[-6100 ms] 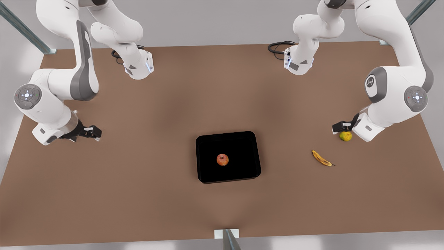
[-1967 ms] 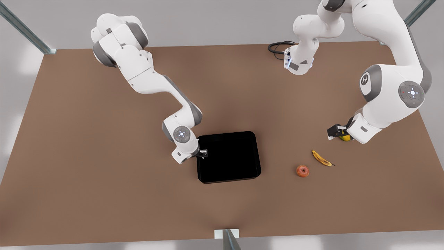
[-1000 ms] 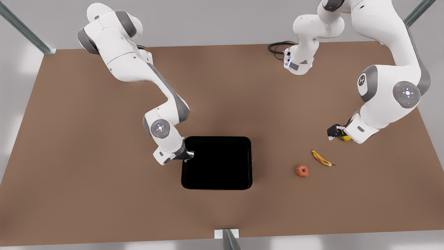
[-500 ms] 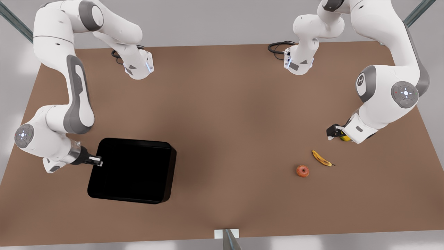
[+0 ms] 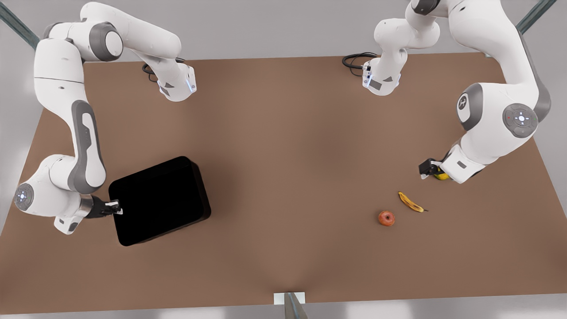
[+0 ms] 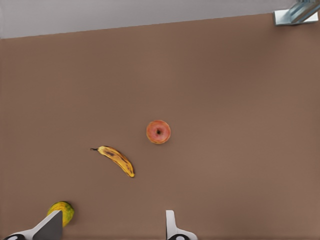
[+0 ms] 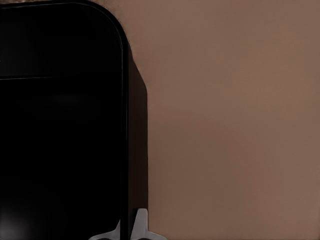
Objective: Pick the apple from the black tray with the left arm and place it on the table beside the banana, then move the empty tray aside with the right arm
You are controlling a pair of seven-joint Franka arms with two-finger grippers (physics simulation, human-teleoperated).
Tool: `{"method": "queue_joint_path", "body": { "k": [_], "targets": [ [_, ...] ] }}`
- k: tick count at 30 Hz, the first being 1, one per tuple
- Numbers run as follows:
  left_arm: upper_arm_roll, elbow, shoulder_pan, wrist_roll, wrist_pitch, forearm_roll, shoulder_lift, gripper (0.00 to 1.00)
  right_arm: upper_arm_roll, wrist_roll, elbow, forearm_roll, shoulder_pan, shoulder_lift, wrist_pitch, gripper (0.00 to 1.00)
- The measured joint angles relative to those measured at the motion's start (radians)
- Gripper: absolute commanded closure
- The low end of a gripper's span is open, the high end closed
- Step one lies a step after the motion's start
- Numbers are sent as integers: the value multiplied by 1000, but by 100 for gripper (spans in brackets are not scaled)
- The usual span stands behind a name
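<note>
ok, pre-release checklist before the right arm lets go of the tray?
1. apple out of the black tray, on the table: ok.
2. apple beside the banana, apart from it: ok.
3. Tray at the front view's left, far from the fruit: ok.
4. right gripper shut on the tray's rim: ok.
5. Tray flat on the table: cannot tell.
6. left gripper open, waiting by the yellow-green fruit: ok.
</note>
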Motion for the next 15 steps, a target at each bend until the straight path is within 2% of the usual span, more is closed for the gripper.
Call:
{"method": "queue_joint_path", "body": {
  "k": [3,5,7,8,10,12,15],
  "targets": [
    [3,0,0,1,0,-1,0,0,-2,-66,4,-18,0,31,22,84],
    [5,0,11,2,0,-5,0,0,-2,-104,5,-26,-1,41,32,78],
    [5,1,14,2,-1,-6,0,0,-2,-136,6,-32,-1,44,40,38],
    [5,2,13,2,-1,-7,0,0,-3,-151,7,-35,-1,44,43,28],
    [4,2,9,3,-1,-8,0,0,-3,-176,8,-40,-1,44,49,20],
    [2,2,5,3,-1,-8,0,0,0,-193,34,-44,6,20,43,6],
    [1,1,7,3,-1,-9,0,0,19,-170,214,-42,124,-75,-80,0]
  ]
}}
